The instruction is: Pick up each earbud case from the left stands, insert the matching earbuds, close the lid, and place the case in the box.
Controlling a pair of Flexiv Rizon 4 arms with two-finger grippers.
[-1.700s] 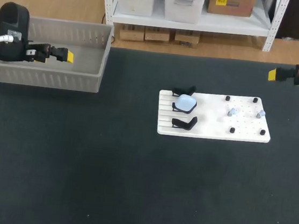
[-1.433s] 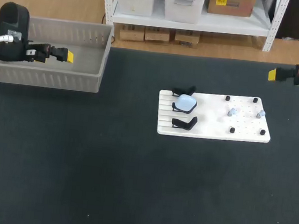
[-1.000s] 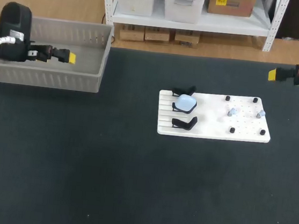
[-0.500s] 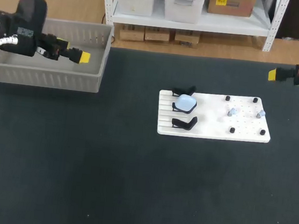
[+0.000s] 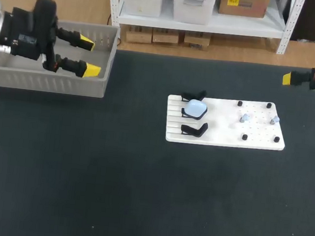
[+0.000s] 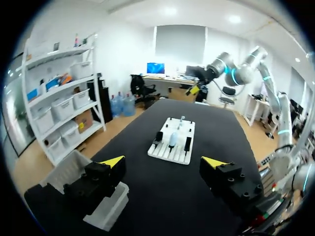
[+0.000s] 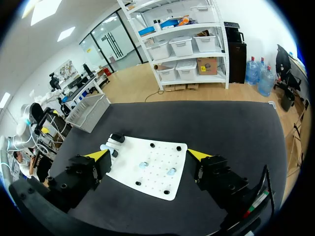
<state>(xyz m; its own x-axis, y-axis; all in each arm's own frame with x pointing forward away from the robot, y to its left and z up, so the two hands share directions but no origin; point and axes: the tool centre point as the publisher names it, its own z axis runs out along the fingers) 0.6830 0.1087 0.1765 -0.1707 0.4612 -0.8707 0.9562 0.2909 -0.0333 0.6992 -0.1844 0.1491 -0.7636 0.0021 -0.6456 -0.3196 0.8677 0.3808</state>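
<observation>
A pale blue earbud case (image 5: 195, 107) rests on the middle of three black stands at the left end of a white board (image 5: 258, 134); the outer two stands (image 5: 194, 129) are bare. Two small earbuds (image 5: 244, 116) sit among black pegs on the board's right half. My left gripper (image 5: 89, 56) hangs open and empty over the right end of the grey box (image 5: 48, 80), well left of the board. In the left wrist view the gripper (image 6: 163, 162) points toward the board (image 6: 178, 155) and case (image 6: 172, 139). My right gripper (image 7: 148, 155) is open and empty, short of the board (image 7: 157, 157); it sits at the table's far right (image 5: 287, 78).
The grey slotted box stands at the table's back left corner; its wall (image 6: 110, 209) shows under my left finger. Dark tabletop (image 5: 137, 195) spreads in front of the board and box.
My left arm has swung right, from over the box's middle to its right end, and turned its wrist so both yellow tips show. The right arm, board and case have not moved.
</observation>
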